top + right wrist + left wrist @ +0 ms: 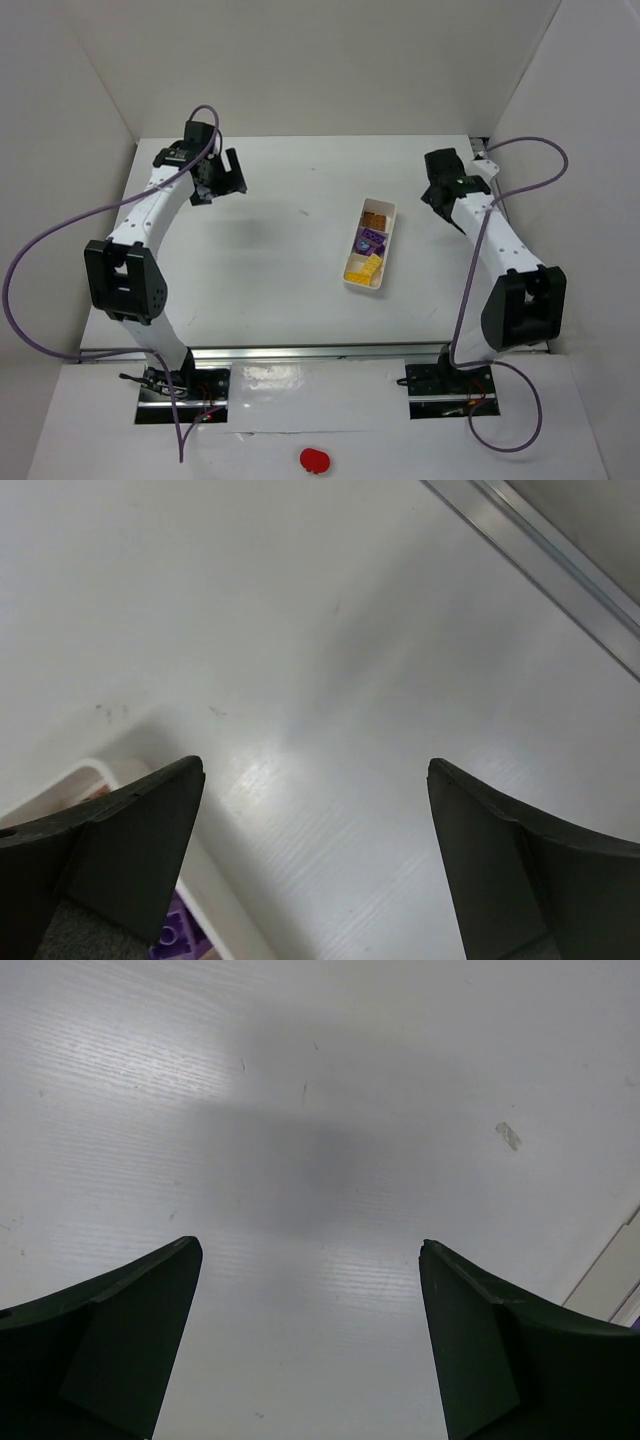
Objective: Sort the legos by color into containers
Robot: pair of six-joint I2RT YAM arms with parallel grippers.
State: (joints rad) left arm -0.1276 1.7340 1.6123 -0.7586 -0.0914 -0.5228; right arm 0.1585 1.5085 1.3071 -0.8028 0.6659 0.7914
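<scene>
Right of the white table's [270, 260] centre, the long white partitioned plastic tray [361, 287] holds brown, purple and yellow studded bricks [365, 268]; left gripper [310, 1245] and right gripper [315, 765] gape wide, empty.

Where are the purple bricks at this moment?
In the top view, the purple bricks lie in the middle compartment of the white tray, right of centre, between the brown bricks and the yellow bricks.

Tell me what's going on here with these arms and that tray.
Sorting looks done: the white tray holds brown bricks in its far compartment, purple bricks in the middle, yellow bricks nearest. The left gripper and right gripper both hang open and empty over the table, either side of the tray.
</scene>
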